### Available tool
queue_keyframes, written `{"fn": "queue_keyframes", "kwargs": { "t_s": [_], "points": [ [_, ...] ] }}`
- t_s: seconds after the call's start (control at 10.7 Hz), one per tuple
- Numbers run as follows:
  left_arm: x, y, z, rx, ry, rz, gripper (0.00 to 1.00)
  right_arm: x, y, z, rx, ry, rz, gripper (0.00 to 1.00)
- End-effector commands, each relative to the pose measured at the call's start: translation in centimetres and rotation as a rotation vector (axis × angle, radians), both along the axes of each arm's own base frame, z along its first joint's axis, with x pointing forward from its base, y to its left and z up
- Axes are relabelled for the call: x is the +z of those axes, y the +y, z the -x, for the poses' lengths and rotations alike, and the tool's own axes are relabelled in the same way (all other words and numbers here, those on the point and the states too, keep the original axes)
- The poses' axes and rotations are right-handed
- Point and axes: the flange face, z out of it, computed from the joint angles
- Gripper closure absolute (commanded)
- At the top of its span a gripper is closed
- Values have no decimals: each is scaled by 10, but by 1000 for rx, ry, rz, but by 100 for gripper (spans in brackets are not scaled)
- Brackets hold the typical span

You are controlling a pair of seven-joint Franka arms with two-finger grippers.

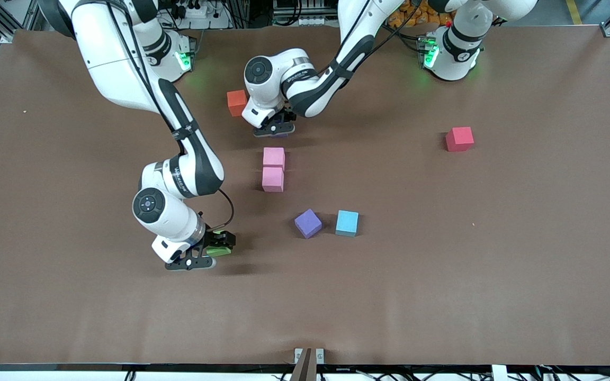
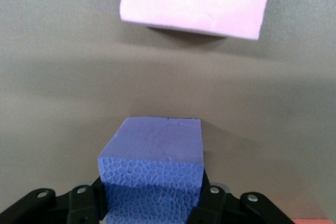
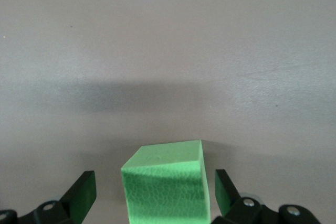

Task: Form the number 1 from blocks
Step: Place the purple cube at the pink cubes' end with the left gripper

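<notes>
The green block (image 3: 165, 184) sits between my right gripper's (image 1: 219, 250) spread fingers — untouched; my left gripper (image 1: 278, 125) clamps a purple block (image 2: 155, 174) near the pink blocks (image 1: 273, 169).

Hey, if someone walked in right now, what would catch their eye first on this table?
Probably the two pink blocks touching in a short column mid-table. Just above them in the front view, the left gripper is shut on a purple-blue block. Toward the right arm's end, the right gripper has open fingers around a green block.
</notes>
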Motion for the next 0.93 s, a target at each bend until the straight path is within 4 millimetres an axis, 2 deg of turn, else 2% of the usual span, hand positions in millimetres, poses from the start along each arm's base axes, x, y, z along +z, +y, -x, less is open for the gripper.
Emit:
{"fn": "queue_keyframes", "kwargs": {
  "t_s": [0.0, 0.28, 0.47, 0.56, 0.75, 0.84],
  "points": [
    [1, 0, -18, 9, -35, -16, 100, -12, -1, 3, 40, 11, 2, 0],
    [-3, 3, -32, 22, -47, -20, 100, -20, -5, 7, 51, 26, 10, 0],
    [-1, -1, -36, 24, -54, -10, 100, -24, -7, 10, 69, 33, 17, 8],
    [-1, -4, -38, 19, -63, -5, 100, -24, -7, 10, 70, 34, 17, 17],
    [-5, -10, -34, 11, -64, -2, 100, -24, -8, 10, 70, 37, 18, 54],
    [-3, -11, -36, 13, -67, 1, 100, -23, -8, 10, 66, 36, 16, 61]
  ]
}}
